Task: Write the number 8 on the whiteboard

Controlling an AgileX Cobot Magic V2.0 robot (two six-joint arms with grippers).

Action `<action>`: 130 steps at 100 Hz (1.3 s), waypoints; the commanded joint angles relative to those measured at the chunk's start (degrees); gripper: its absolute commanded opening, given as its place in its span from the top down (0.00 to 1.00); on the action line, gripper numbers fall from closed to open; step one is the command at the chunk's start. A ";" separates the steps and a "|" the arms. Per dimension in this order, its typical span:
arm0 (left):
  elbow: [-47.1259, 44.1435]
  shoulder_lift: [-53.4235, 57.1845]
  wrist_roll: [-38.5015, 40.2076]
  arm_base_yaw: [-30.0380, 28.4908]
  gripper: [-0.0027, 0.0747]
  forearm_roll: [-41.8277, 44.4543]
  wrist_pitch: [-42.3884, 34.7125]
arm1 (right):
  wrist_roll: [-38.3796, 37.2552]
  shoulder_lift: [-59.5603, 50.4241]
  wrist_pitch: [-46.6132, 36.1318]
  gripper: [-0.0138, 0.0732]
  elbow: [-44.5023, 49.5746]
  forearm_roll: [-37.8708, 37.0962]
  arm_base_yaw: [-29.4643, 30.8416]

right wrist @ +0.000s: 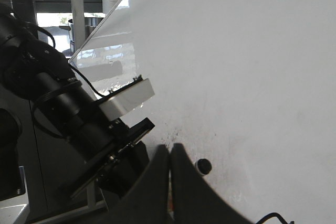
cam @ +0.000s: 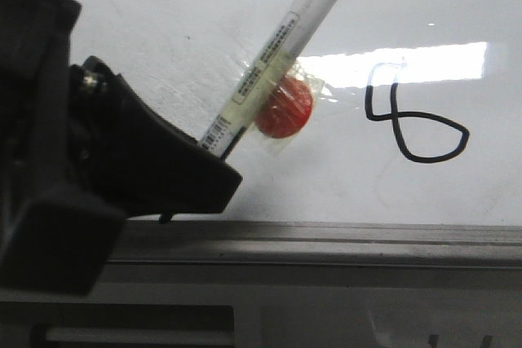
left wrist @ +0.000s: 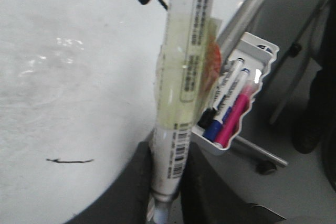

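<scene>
One whiteboard (cam: 163,6) carries one drawn 8 (cam: 412,116) and one short stray stroke (left wrist: 69,160). One marker (cam: 273,55) sits in a gripper (cam: 163,165); three more markers (left wrist: 228,106) fill one holder (left wrist: 262,59).

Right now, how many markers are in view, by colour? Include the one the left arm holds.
White-barrelled marker in the left end effector: 1
Black-capped marker in the tray: 1
Blue-capped marker in the tray: 1
Pink marker in the tray: 1
Total: 4
</scene>
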State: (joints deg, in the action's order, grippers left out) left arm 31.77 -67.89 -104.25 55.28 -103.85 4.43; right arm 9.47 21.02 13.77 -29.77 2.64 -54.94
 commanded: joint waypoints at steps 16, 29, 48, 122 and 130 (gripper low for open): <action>6.16 -3.06 1.22 0.10 0.99 -2.99 -8.91 | 0.04 0.32 -2.89 0.92 -1.70 -0.21 0.44; 8.35 -5.11 1.22 0.10 0.99 -2.54 -12.40 | 0.04 0.32 -2.70 0.92 -1.70 -0.21 0.44; 8.93 -8.08 1.22 0.10 0.99 -0.84 -14.53 | 0.04 0.32 -2.03 0.92 -1.70 -0.21 0.44; 12.51 -8.88 4.25 0.22 0.99 -2.79 -25.65 | 0.04 0.32 -1.82 0.92 -1.70 -0.31 0.44; 12.51 -9.11 5.05 0.22 0.99 -2.79 -26.12 | 0.04 0.32 -1.82 0.92 -1.70 -0.31 0.44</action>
State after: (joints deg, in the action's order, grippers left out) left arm 43.11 -76.80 -100.73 56.36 -105.21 -13.81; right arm 9.47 21.02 16.26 -29.77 2.64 -54.94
